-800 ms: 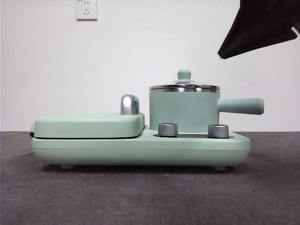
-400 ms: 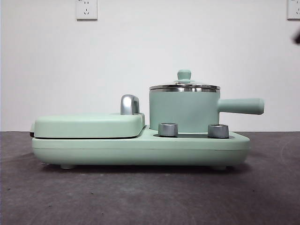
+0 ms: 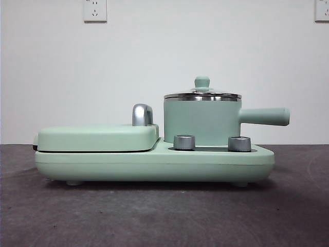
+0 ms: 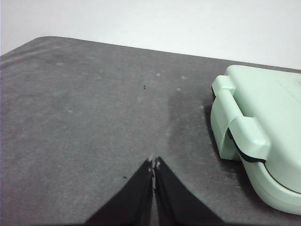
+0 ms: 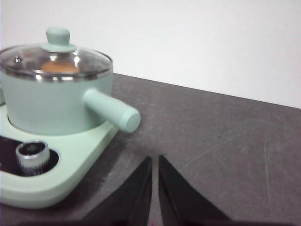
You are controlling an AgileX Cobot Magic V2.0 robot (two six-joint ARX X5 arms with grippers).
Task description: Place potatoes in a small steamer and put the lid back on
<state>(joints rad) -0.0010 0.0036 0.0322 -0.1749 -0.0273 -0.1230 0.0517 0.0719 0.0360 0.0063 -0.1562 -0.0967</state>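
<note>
**A:** Plain white wall (image 3: 164, 62) with a couple of sockets, dark grey bench (image 3: 164, 216), and the mint-green cooker base (image 3: 154, 162) sitting in the middle. What changed just now?

**Me:** A second ago one of my arms was a big dark shape in the top right corner of the front view. It's gone from there now, nothing of either arm shows in that view.

**A:** And the pot?

**Me:** Small steamer (image 3: 202, 122) is on the base beside the closed grill plate (image 3: 97, 138), glass lid (image 5: 56, 57) seated flat on its rim. Through the glass I can see the potato (image 5: 59, 67) inside, orange-brown.

**A:** Your tools?

**Me:** Left tool (image 4: 154, 163) is clenched on nothing, over bare bench near the grill end. Right tool (image 5: 154, 159) is nearly closed, also empty, just off the steamer handle (image 5: 112, 110).

**A:** So done?

**Me:** Looks done to me, arms backed off and nothing left to move.
</note>
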